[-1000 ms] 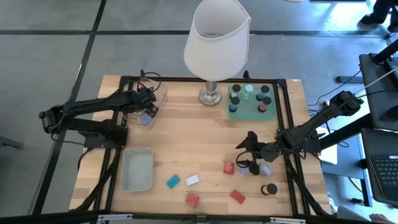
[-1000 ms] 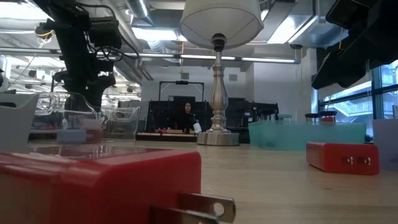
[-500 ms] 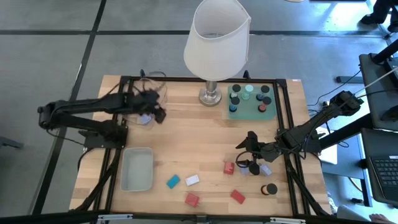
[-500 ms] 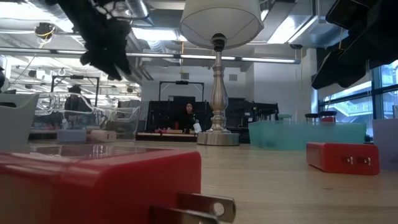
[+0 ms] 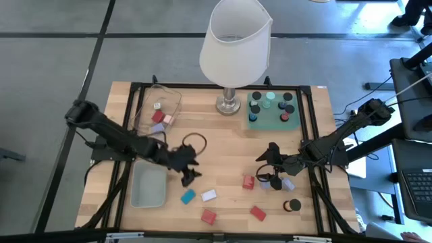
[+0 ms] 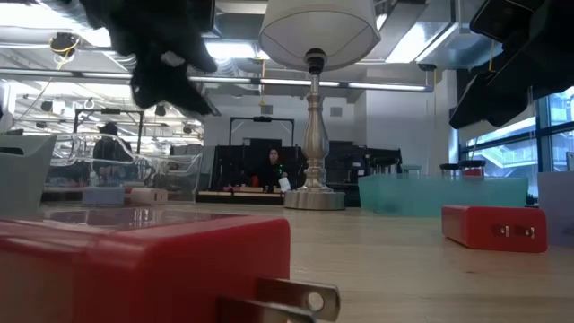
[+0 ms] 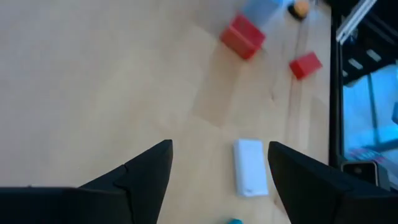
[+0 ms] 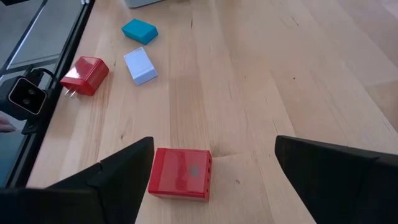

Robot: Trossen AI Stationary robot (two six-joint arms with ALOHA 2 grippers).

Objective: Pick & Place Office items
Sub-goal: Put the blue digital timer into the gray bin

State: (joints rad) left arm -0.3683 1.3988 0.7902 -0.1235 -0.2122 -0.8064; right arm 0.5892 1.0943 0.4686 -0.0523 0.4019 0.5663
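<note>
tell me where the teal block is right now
In the high view the teal block lies on the bare wood near the table's front edge, just right of the grey-blue bin and touching-close to the white block, below the left gripper.

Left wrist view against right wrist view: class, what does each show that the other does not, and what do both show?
Only the left wrist view shows the open left hand above bare wood, with a red block farther off.

Only the right wrist view shows the open right hand just behind a red cube, and a red plug block near the table edge.

Both show the wooden table, the white block and a teal block, though only its edge enters the left wrist view.
</note>
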